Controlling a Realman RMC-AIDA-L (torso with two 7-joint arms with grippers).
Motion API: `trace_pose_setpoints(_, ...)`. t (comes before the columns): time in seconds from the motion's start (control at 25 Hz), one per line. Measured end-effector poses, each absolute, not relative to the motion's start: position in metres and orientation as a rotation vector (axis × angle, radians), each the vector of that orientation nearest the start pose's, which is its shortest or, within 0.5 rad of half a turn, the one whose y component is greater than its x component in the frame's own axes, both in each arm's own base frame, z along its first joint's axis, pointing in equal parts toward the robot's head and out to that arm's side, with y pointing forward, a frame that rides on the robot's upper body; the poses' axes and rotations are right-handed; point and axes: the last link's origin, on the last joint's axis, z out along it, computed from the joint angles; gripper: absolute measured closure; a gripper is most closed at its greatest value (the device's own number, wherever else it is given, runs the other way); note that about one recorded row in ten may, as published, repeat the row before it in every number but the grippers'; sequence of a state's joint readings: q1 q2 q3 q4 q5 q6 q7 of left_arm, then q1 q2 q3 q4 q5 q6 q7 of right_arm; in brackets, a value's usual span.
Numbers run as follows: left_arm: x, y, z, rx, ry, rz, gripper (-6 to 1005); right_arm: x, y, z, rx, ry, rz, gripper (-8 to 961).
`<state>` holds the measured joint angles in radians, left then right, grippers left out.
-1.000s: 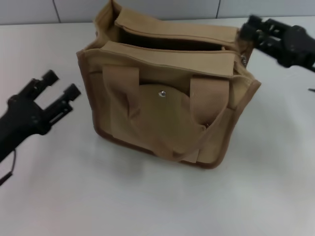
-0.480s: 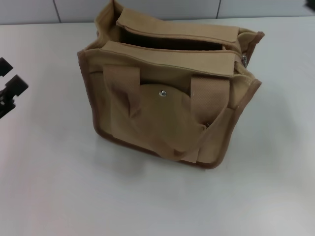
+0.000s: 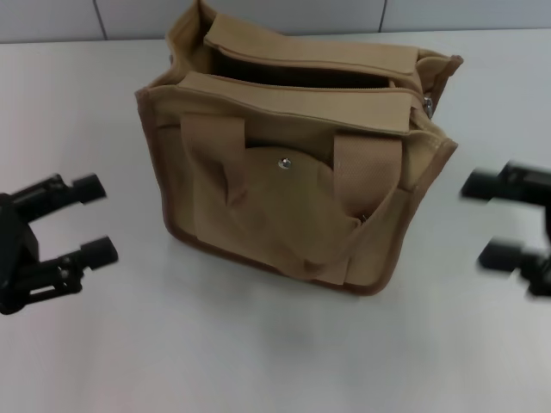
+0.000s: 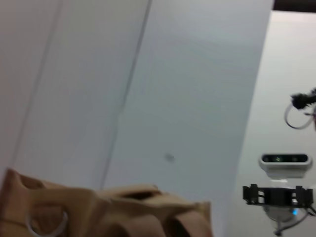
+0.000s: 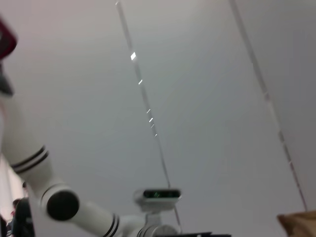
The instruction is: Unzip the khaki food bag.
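The khaki food bag stands on the white table, tan canvas with brown piping, its snap pocket facing me. Its top gapes, showing a dark gap between the two flaps, and a metal pull sits at the right end. My left gripper is open and empty, left of the bag and apart from it. My right gripper is open, empty and blurred, right of the bag. The bag's top also shows in the left wrist view, and one corner shows in the right wrist view.
A grey wall runs behind the table's far edge. The left wrist view shows the other arm's wrist camera far off. The right wrist view shows the white left arm.
Both arms swung mostly out of view, then returned higher. The left gripper now sits lower left of the bag. The right gripper moved from the bag's far right end to its right side. The bag stayed put.
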<state>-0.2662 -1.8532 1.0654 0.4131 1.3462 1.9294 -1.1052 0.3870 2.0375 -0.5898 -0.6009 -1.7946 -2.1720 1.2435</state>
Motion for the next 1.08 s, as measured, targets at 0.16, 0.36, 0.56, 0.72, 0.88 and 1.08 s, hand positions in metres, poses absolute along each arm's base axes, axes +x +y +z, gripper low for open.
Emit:
trace_pose_setpoints(0.16, -0.299, 0.237, 0.06, -2.711, -0.503, -1.22, 189, 0.259, 0.225, 0.031, -2.787, 0.326, 1.389, 251)
trace_pose_setpoints(0.36, -0.292, 0.237, 0.052, -2.776, -0.524, -1.217, 189, 0.264, 0.22, 0.014, -2.762, 0.344, 1.385, 176)
trace_pose_setpoints(0.56, -0.291, 0.235, 0.047, -2.795, -0.53, -1.214, 189, 0.266, 0.22, 0.01, -2.75, 0.359, 1.379, 130)
trace_pose_setpoints(0.72, -0.291, 0.233, 0.044, -2.802, -0.536, -1.209, 189, 0.266, 0.221, 0.009, -2.745, 0.367, 1.374, 130)
trace_pose_setpoints(0.88, -0.291, 0.232, 0.043, -2.799, -0.531, -1.214, 189, 0.266, 0.222, 0.009, -2.734, 0.368, 1.377, 130)
trace_pose_setpoints(1.08, -0.291, 0.231, 0.042, -2.797, -0.535, -1.215, 189, 0.266, 0.222, 0.009, -2.736, 0.365, 1.378, 130)
